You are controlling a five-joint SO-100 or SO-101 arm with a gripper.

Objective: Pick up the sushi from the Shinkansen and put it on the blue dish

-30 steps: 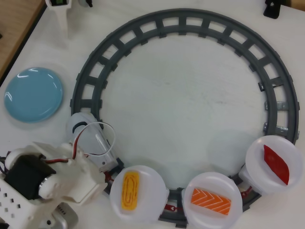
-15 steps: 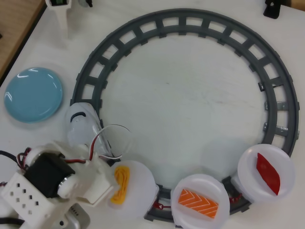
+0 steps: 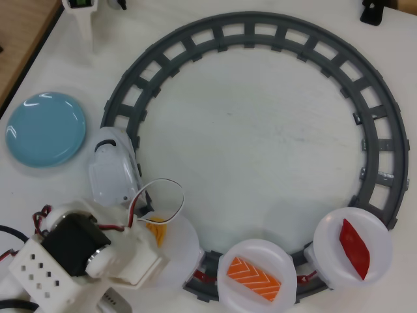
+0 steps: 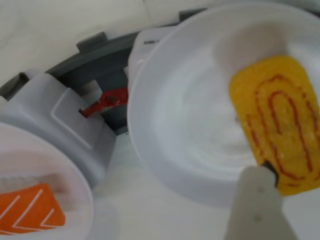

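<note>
As the gripper [image 4: 260, 187] hung low over the first white plate [image 4: 165, 140] behind the Shinkansen [image 3: 112, 171], one finger touched the sushi's [image 4: 280, 130] near end; jaw width could not be told. Its long axis ran away from the gripper. At the left of the overhead view lay the blue dish [image 3: 45, 128].

The arm [image 3: 85, 251] is built mostly of white plastic. In the overhead view, a black motor block [image 3: 70, 242] sits in a white housing, with a round silvery hub [image 3: 99, 261] at one end. Beside it is a white bracket [image 3: 34, 266] pierced by rows of small square holes. Thin red, black and white wires [image 3: 159, 195] loop out from the body, and more red and black wire [image 3: 43, 215] shows near the motor. In the wrist view, a pale, blurred finger [image 4: 260, 205] shows, perhaps with a dark tip.
</note>
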